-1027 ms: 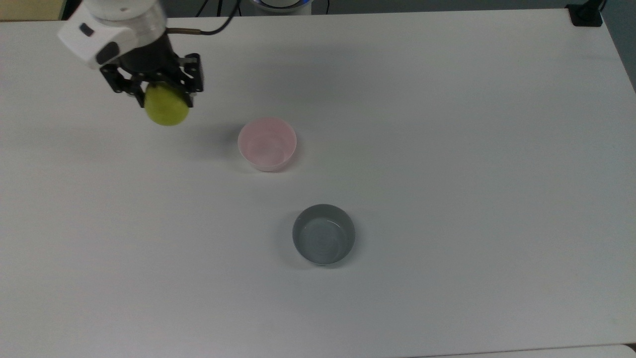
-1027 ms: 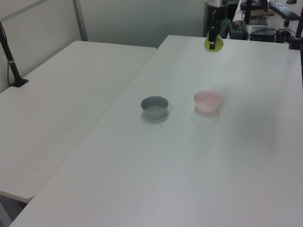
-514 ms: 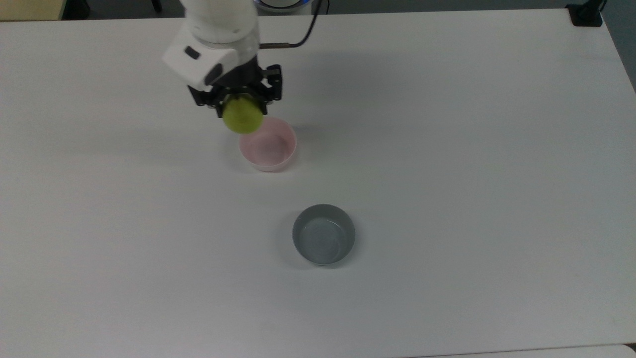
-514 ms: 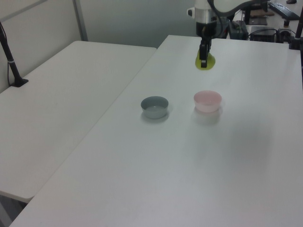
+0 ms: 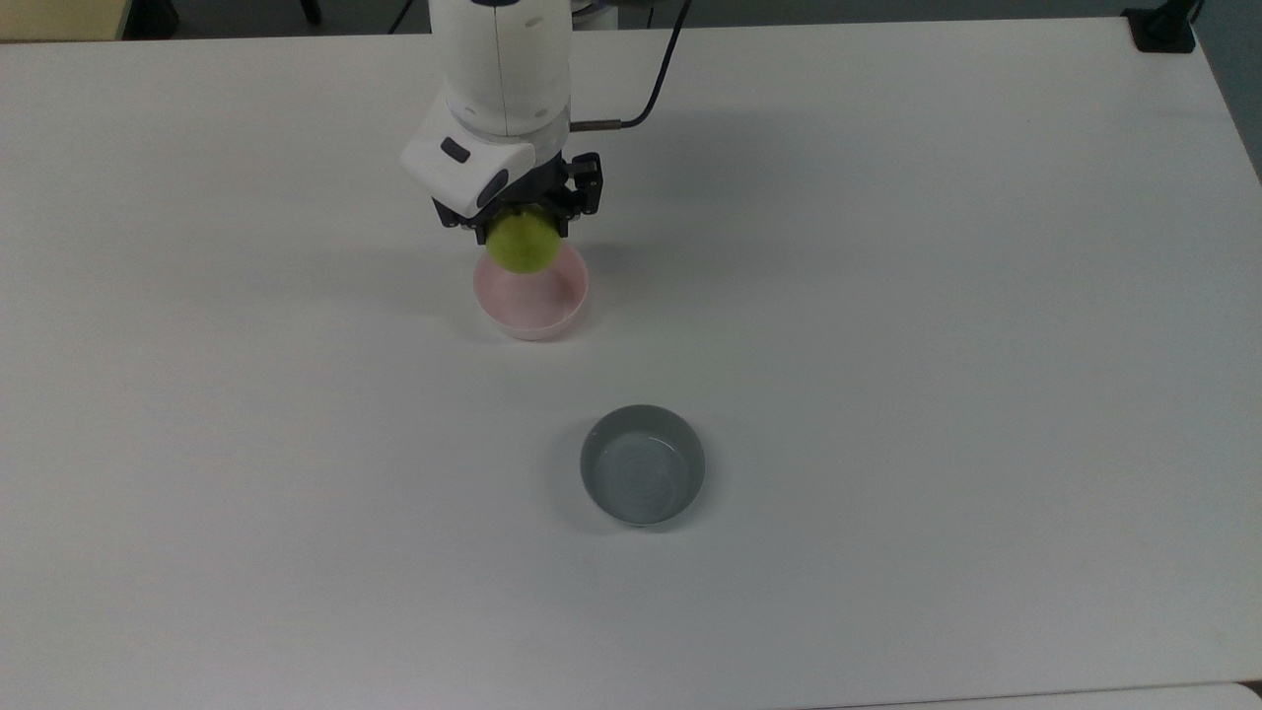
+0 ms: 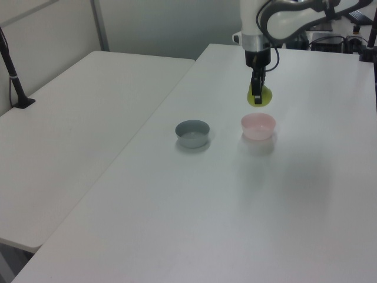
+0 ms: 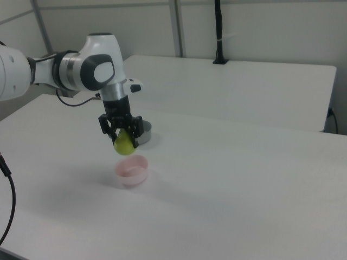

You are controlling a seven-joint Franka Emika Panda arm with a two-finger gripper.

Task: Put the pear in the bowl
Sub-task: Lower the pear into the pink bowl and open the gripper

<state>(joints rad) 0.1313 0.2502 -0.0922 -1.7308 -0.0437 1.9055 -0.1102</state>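
The pincer (image 5: pixel 525 229) is closed on the pear (image 5: pixel 524 244), its two dark fingers pressed against the fruit's sides; the pear hangs in the air below it, clear of the tabletop (image 5: pixel 887 296). In the right view the pear (image 7: pixel 124 144) sits just above the pink bowl (image 7: pixel 132 170), with a gap between fruit and rim; in the top view it overlaps the bowl's (image 5: pixel 532 301) upper rim, so that the rest of the pale inside shows bare beneath it. In the left view the pear (image 6: pixel 261 98) hangs above the bowl (image 6: pixel 258 126), slightly toward the far side; the pincer (image 6: pixel 257 98) points straight down from the white arm (image 6: pixel 257 23). The grey bowl (image 5: pixel 643 465) stands well apart from the pink one, toward the top view's lower right; in the right view it (image 7: pixel 145 135) is partly hidden behind the pincer (image 7: pixel 122 134) and the pear; both bowls stand upright on the tabletop. A black cable (image 5: pixel 651 89) runs from the arm's wrist off the top view's upper edge.
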